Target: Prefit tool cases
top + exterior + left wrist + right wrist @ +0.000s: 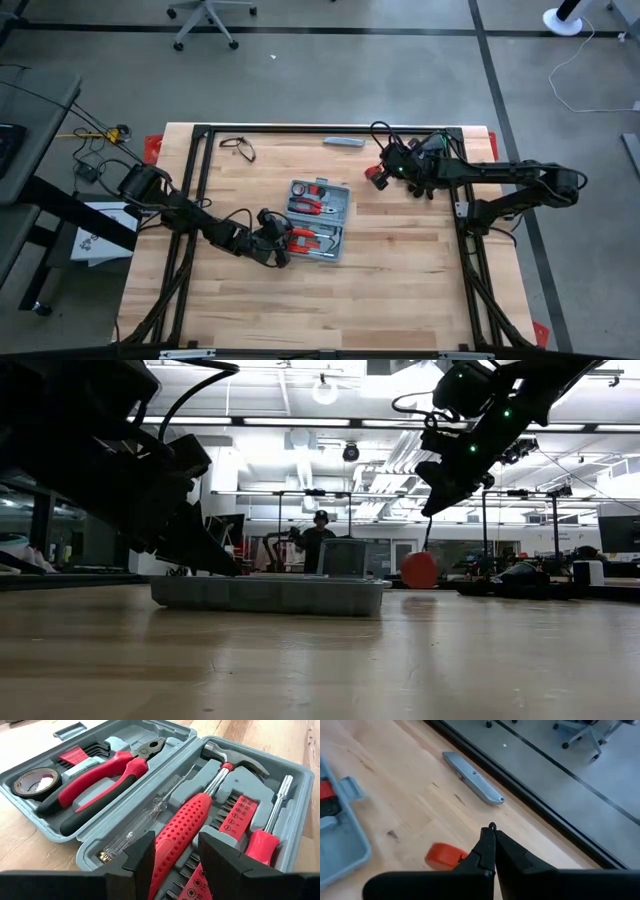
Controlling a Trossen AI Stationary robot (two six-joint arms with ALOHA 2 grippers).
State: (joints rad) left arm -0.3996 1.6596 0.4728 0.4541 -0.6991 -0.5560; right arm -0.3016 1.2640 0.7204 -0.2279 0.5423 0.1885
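The blue-grey tool case (318,218) lies open and flat mid-table. Its far half holds red pliers (107,775) and a tape roll (36,781). Its near half holds a red-handled hammer (200,805), a clear tester screwdriver (140,822) and bits. My left gripper (283,240) (176,837) reaches in from the table's left over the near half, its fingers on either side of the hammer's handle. My right gripper (380,176) (492,827) hangs shut on a thin dark cord above the table, right of the case. It is above a red round object (445,856). My left gripper has the hammer's red handle (182,827) between its two fingers, about mid-length, one finger (142,860) against each side. The fingers come slanting down from the table's left, more along the handle than across it. The hammer lies in its moulded slot in the case.
A slim grey bar-shaped object (343,142) (472,785) lies near the table's far edge. A small black item (238,147) lies at the far left. Black frame rails (330,128) run round the table. A person (320,535) stands in the room beyond.
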